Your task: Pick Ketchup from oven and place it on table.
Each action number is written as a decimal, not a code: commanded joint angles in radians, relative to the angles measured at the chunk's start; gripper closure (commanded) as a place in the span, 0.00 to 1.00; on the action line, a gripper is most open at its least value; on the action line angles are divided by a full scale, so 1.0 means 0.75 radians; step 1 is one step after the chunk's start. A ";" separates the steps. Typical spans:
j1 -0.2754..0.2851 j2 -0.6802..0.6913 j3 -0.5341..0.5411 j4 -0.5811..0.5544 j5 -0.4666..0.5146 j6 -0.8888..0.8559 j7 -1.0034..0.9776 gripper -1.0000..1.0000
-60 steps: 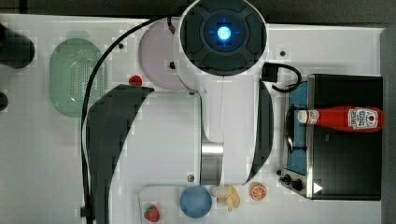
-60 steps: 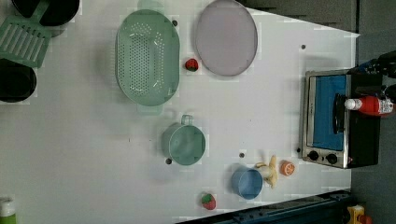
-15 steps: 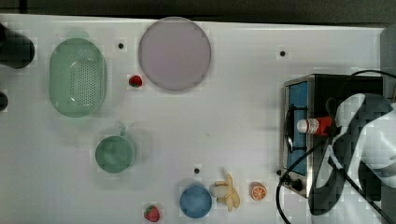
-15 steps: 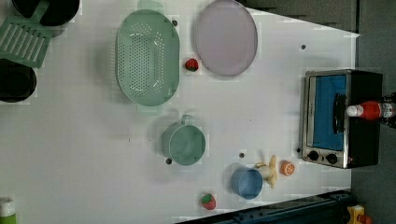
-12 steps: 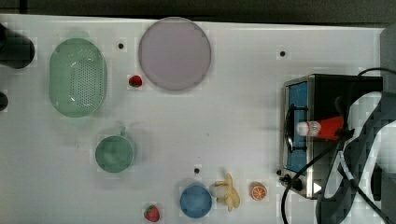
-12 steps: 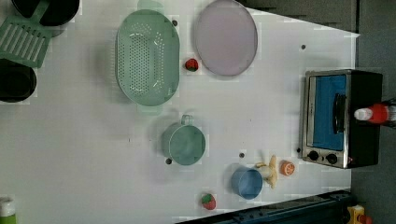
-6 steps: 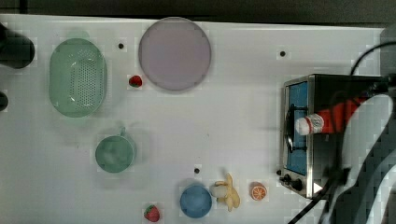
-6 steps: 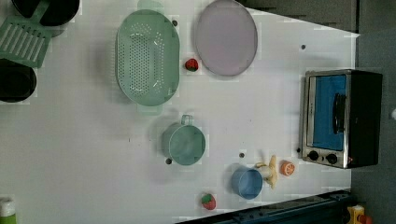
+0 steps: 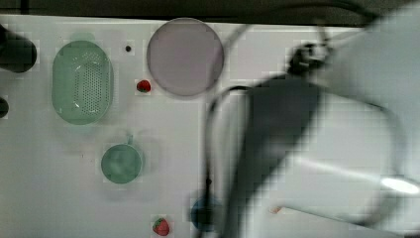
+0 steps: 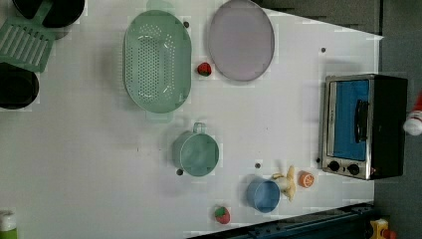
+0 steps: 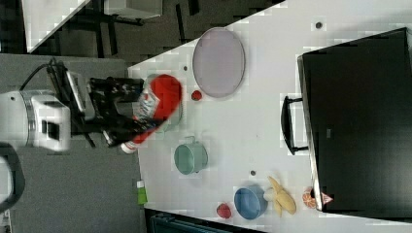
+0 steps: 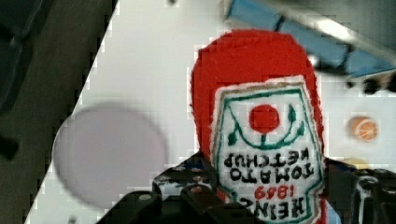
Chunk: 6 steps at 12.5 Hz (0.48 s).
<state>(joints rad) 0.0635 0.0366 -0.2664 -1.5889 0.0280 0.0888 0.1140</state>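
Observation:
My gripper (image 11: pixel 138 115) is shut on the ketchup (image 11: pixel 158 99), a red squeeze bottle with a white cap, and holds it tilted in the air well away from the oven (image 11: pixel 359 121). In the wrist view the ketchup (image 12: pixel 261 126) stands between the dark fingers (image 12: pixel 187 196) with its label facing the camera, and the white table (image 12: pixel 154 70) lies far below. The left view shows the white cap and part of the red body of the ketchup (image 10: pixel 414 123) at the left view's right edge, beyond the oven (image 10: pixel 366 127). In the top view the blurred arm (image 9: pixel 317 148) covers the top view's right half.
On the table (image 10: pixel 99 164) lie a lilac plate (image 10: pixel 241 40), a green colander (image 10: pixel 157 67), a green cup (image 10: pixel 196 152), a blue bowl (image 10: pixel 263 195), a banana (image 10: pixel 286 181), an orange slice (image 10: pixel 306 179) and two strawberries (image 10: pixel 204 68) (image 10: pixel 222 215). Dark pans (image 10: pixel 17 84) sit at the left view's left edge.
The ketchup has left the oven's top in my grip, sliding toward the left view's right edge. The arm has swung up close to the top camera and now blocks the oven there.

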 commanded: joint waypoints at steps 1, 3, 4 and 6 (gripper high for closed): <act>0.056 0.007 0.099 -0.137 0.001 -0.014 -0.002 0.36; 0.057 0.007 0.139 -0.257 0.001 0.025 0.057 0.36; 0.058 0.007 0.146 -0.329 0.001 0.063 0.074 0.36; 0.057 0.011 0.148 -0.486 0.001 0.219 0.074 0.36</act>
<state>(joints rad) 0.1646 0.0634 -0.1226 -1.9209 0.0174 0.2451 0.1320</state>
